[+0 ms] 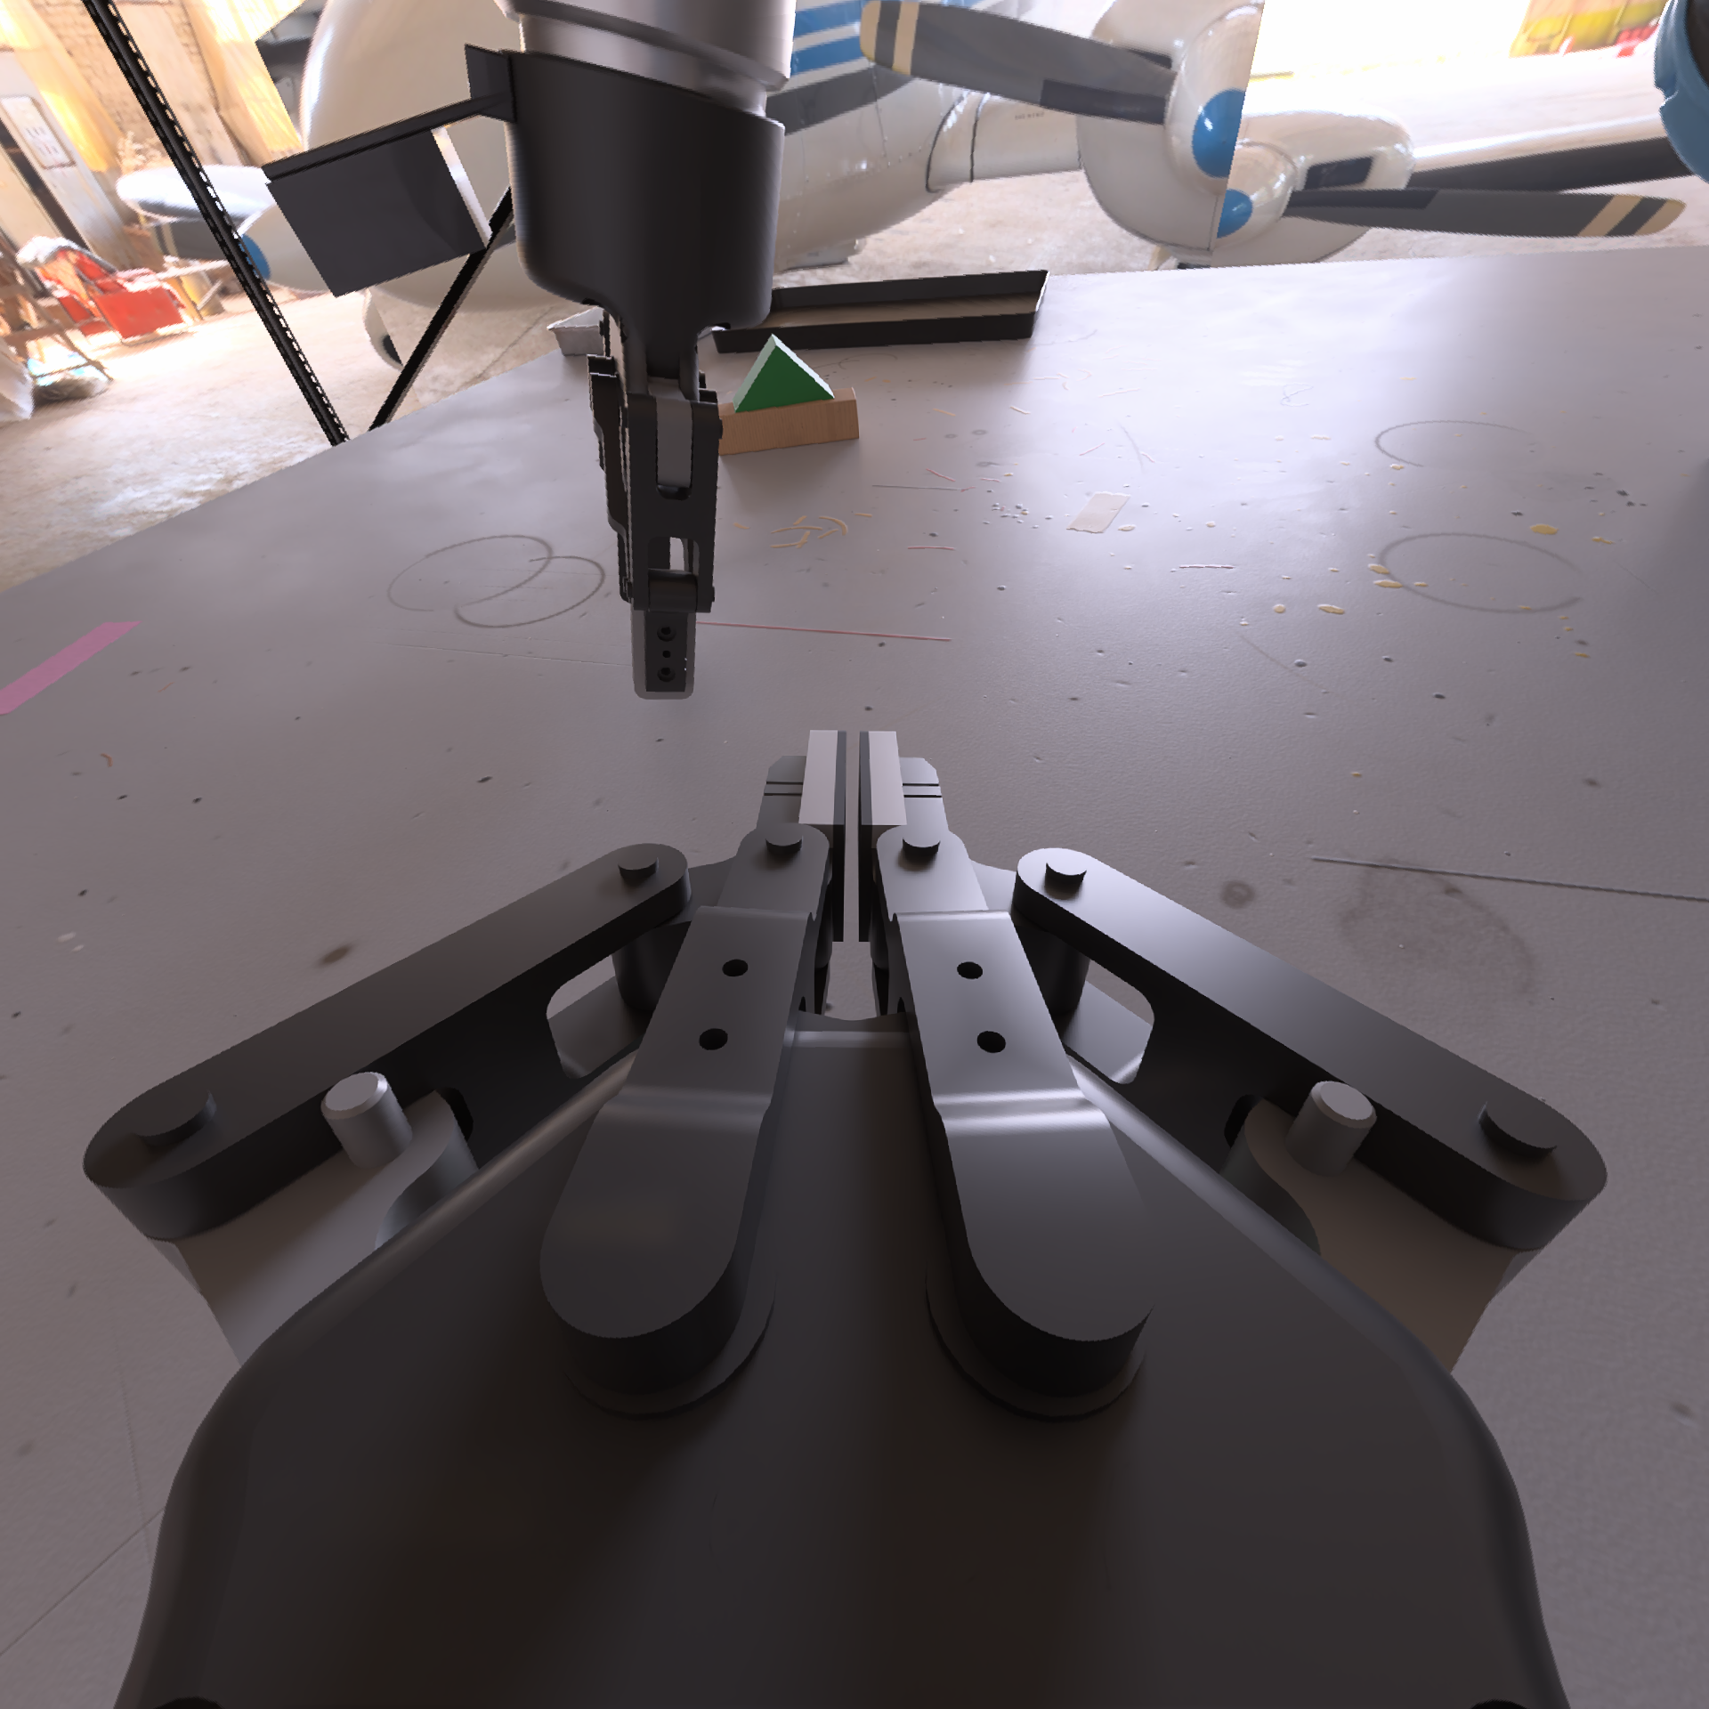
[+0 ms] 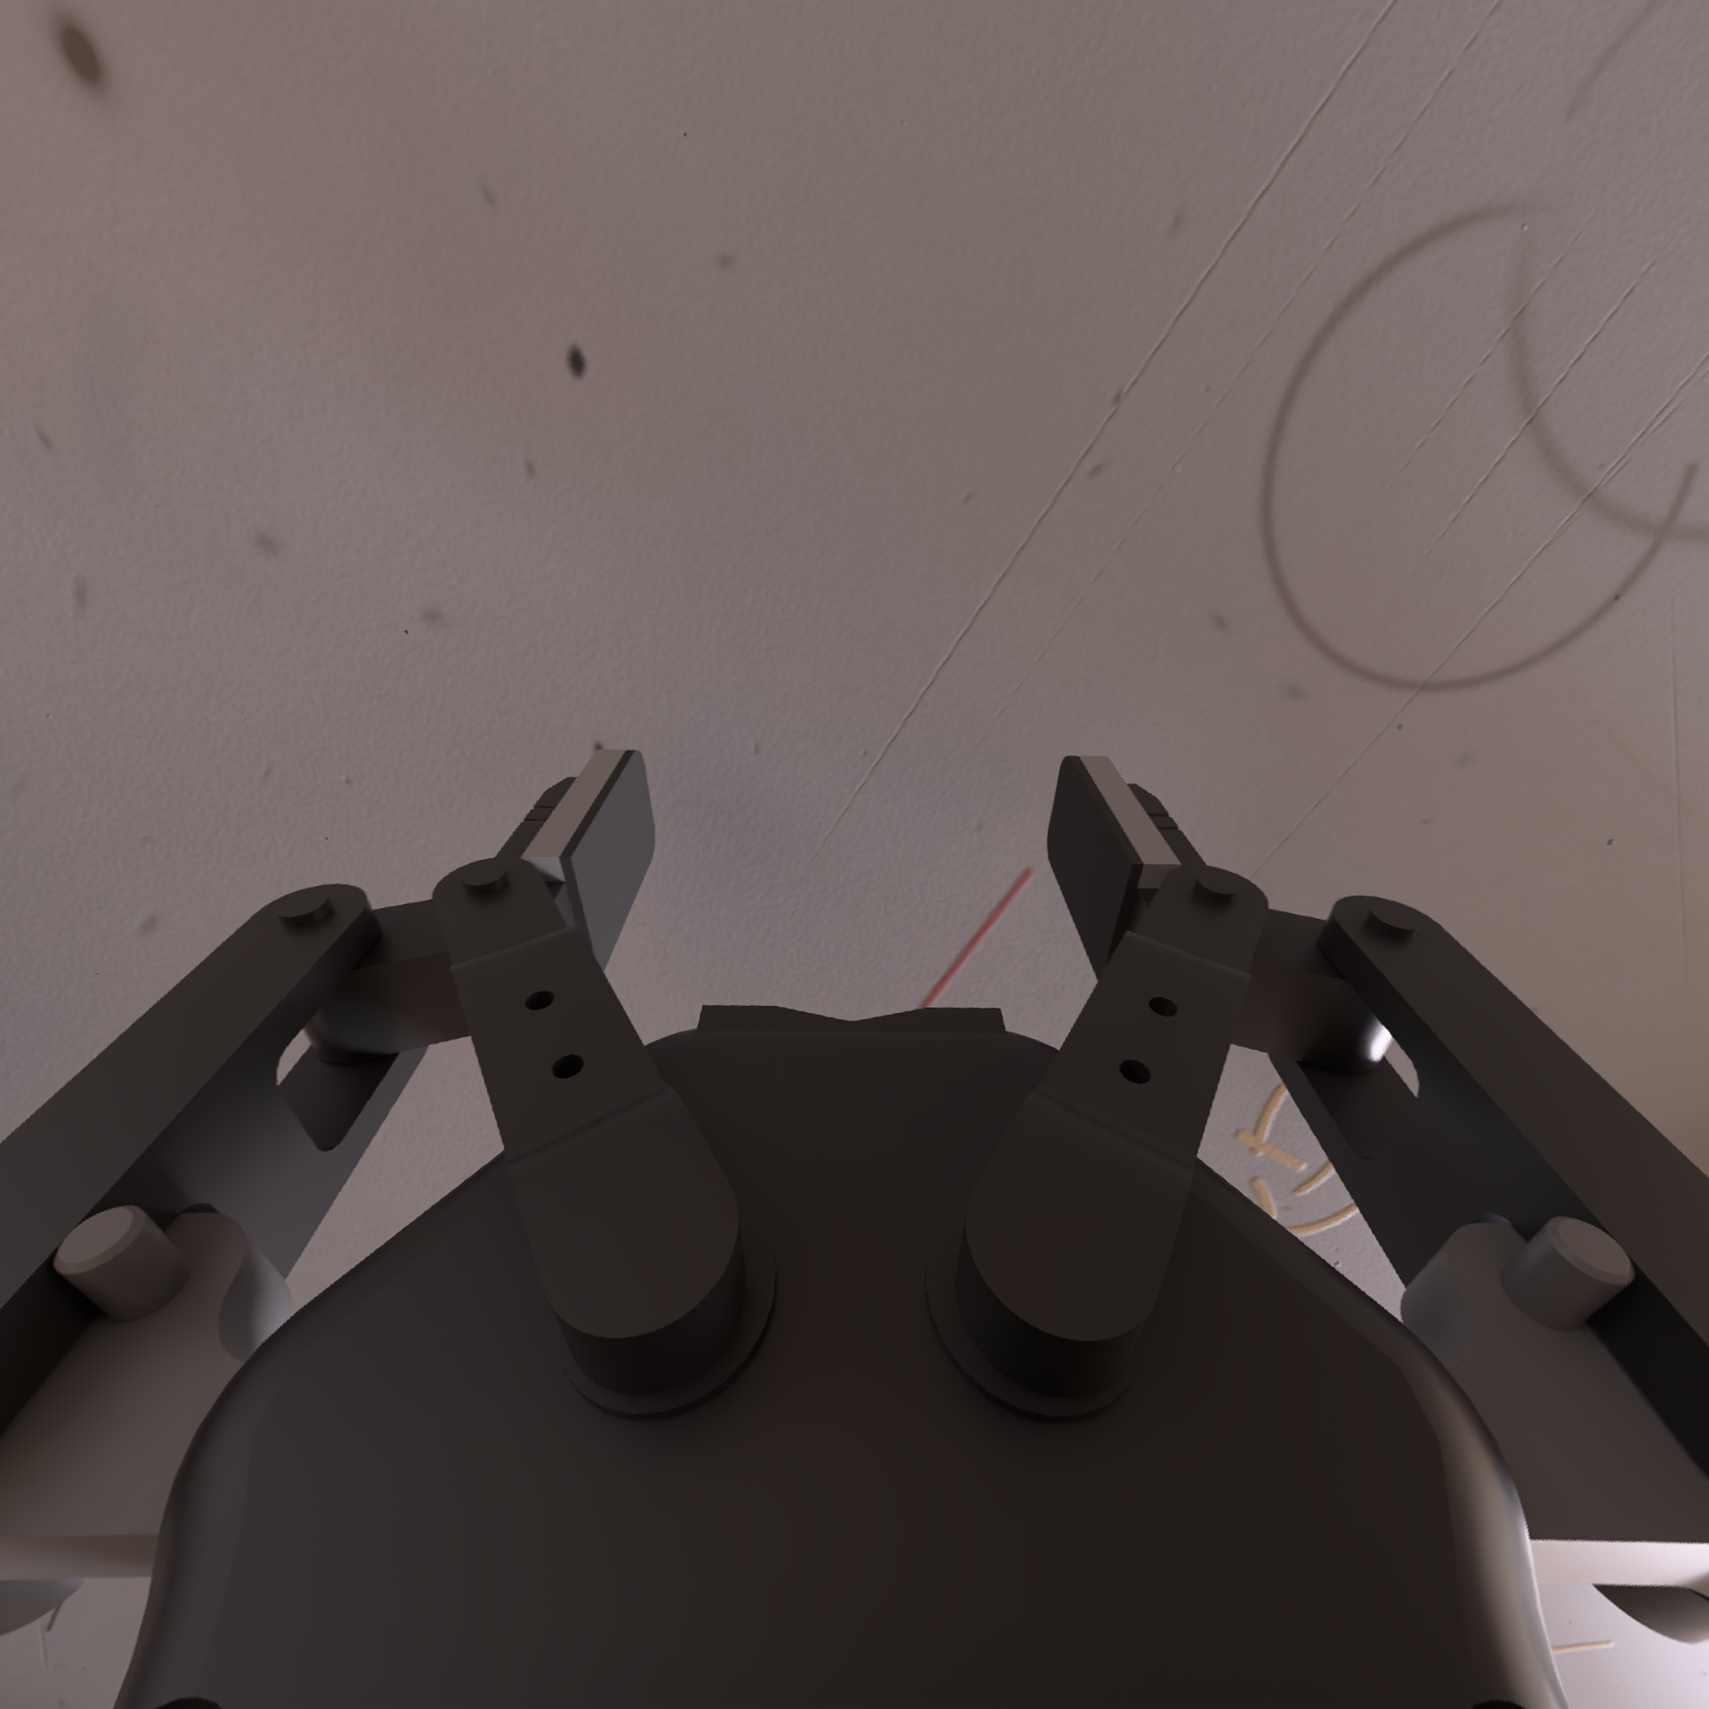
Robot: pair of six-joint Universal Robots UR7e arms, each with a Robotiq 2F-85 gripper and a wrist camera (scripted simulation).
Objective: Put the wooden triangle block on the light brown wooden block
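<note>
In the left wrist view a green triangle block (image 1: 780,377) rests on top of a light brown wooden block (image 1: 792,424) far back on the grey table (image 1: 1202,740). My left gripper (image 1: 852,749) is shut and empty, low over the table, well in front of the blocks. The right gripper (image 1: 662,666) hangs point-down above the table, nearer than the blocks and to their left, apart from them. In the right wrist view the right gripper (image 2: 855,823) is open and empty over bare table (image 2: 647,370); no block shows there.
A long flat black tray (image 1: 888,310) lies behind the blocks near the table's far edge. A black slanted strut (image 1: 213,213) stands at the back left. Faint ring marks (image 1: 499,583) and specks mark the tabletop. A pink tape strip (image 1: 65,661) lies at the left.
</note>
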